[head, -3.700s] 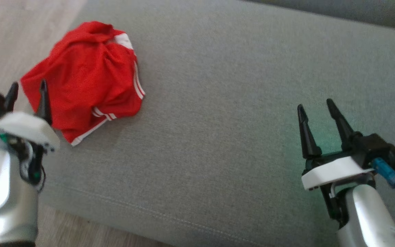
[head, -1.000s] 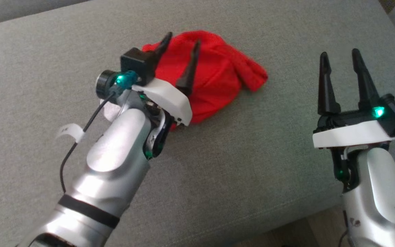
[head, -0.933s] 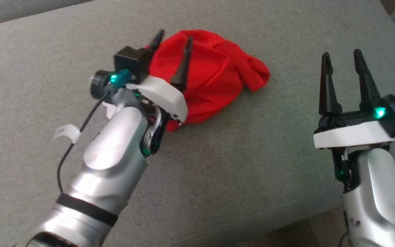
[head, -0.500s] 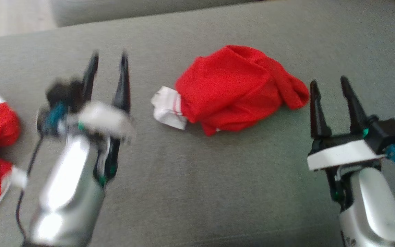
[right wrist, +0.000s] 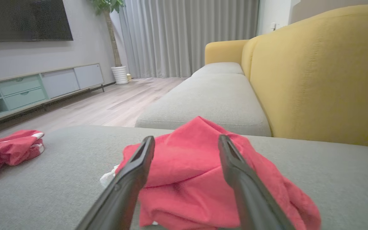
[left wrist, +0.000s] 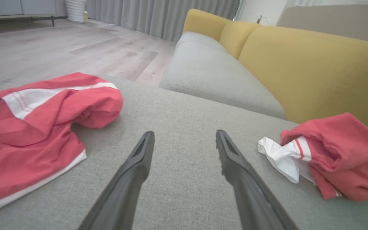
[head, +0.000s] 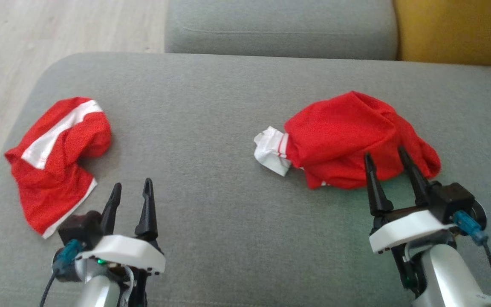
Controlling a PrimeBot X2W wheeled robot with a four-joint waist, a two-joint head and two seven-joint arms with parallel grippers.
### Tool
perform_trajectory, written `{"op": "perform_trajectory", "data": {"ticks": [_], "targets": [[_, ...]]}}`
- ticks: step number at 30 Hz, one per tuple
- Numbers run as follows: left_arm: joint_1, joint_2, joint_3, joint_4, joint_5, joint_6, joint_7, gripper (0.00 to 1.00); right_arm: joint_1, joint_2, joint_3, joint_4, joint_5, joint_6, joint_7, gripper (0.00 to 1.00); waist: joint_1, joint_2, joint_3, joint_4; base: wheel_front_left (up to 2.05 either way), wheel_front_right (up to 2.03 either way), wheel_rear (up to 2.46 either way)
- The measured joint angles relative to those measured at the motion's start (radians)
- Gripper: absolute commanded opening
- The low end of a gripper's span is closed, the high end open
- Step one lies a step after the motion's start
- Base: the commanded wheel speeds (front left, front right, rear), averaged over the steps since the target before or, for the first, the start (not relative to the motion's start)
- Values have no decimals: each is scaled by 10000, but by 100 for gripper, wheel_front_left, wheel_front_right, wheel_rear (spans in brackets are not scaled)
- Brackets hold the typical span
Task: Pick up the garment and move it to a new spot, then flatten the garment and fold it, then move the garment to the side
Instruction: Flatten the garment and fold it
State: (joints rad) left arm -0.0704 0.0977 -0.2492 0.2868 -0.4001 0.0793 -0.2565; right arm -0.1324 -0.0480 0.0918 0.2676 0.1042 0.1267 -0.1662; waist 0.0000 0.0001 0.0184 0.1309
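A crumpled red garment (head: 348, 132) with a white cuff poking out on its left lies right of centre on the grey cushion (head: 228, 213). My right gripper (head: 385, 152) stands open just in front of it, fingertips at its near edge, nothing between them. In the right wrist view the same garment (right wrist: 187, 179) sits straight ahead of the right gripper (right wrist: 186, 138). A second red garment (head: 58, 157) with a white stripe lies bunched at the cushion's left end. My left gripper (head: 132, 184) is open and empty, to the near right of it, over bare cushion (left wrist: 184, 191).
The cushion's rounded left edge drops to a wooden floor (head: 36, 34). Behind it runs a grey sofa seat (head: 279, 25) with a yellow back (head: 454, 30). The right wrist view shows a TV cabinet (right wrist: 40, 86) across the room.
The head view has swung, bringing both garments into it. My left arm has drawn back from the garment with the white cuff, which lies free on the cushion. Both grippers stay open.
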Motion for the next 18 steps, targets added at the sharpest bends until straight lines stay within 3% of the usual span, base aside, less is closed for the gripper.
{"op": "perform_trajectory", "data": {"ticks": [9,18], "targets": [[-308,-355,362,-217,382,-401,0,100,-696,-6,830,249,-334,0,734,100,0,0,348,518,0,0,0],[-458,-483,286,52,468,-667,0,100,-1795,-15,986,1871,-550,0,1814,100,0,0,859,1108,0,0,0]]}}
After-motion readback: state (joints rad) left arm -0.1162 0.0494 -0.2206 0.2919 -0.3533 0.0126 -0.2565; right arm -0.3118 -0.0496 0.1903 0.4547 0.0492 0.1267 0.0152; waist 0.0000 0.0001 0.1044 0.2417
